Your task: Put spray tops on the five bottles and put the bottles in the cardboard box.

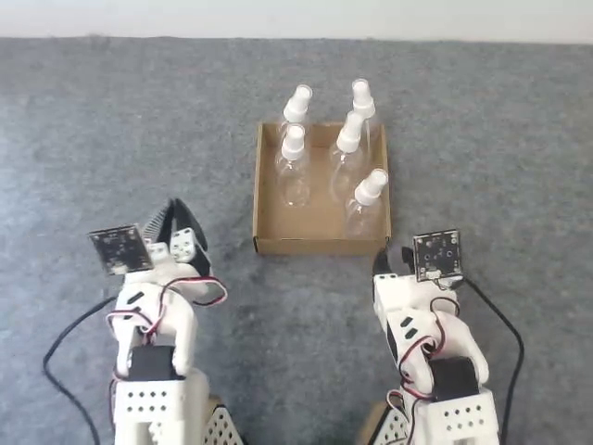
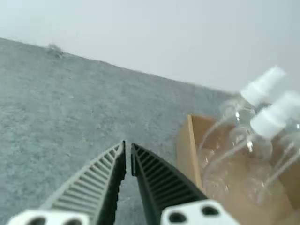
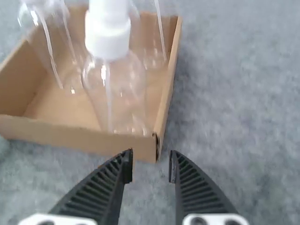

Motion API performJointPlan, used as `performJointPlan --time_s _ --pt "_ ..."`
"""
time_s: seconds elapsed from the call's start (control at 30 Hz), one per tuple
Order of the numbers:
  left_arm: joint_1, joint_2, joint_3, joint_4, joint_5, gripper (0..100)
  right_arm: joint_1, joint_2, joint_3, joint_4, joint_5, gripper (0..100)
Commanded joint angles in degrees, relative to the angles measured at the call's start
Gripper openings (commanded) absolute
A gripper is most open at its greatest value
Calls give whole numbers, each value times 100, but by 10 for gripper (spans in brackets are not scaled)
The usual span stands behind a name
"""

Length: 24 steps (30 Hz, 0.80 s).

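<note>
Watching my right gripper (image 3: 149, 157): narrowly parted, empty, just short of the cardboard box (image 3: 84, 136) at its near right corner. My left gripper (image 2: 128, 146) is all but closed, empty, off the box's left side. Five bottles (image 1: 295, 171), spray tops (image 1: 350, 134) on, stand inside, towards the surface's far edge. A forward nudge could shove the box and topple the nearest bottle (image 3: 112, 89).

Five bottles (image 1: 295, 171) — each with a white spray top (image 1: 297, 103) — stand inside the cardboard box (image 1: 320, 246).
</note>
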Motion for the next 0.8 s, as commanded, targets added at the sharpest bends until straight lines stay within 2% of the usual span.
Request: performJointPlan --time_s 0.0,0.1,0.23,0.33,0.53,0.77 --pt "334 -79 -84 563 35 12 57 -92 114 453 -26 91" --pt "457 -70 -84 985 -62 12 57 -92 114 769 -26 91" --pt "519 -62 -84 1670 -809 13 57 -92 114 1147 -26 91" --pt "519 -62 -84 2084 -1073 13 57 -92 114 1341 -26 91" --pt "519 -70 -84 2435 -1116 13 57 -31 114 1402 -26 91" --pt "475 -62 -84 2567 -1108 13 57 -92 114 2378 -26 91"
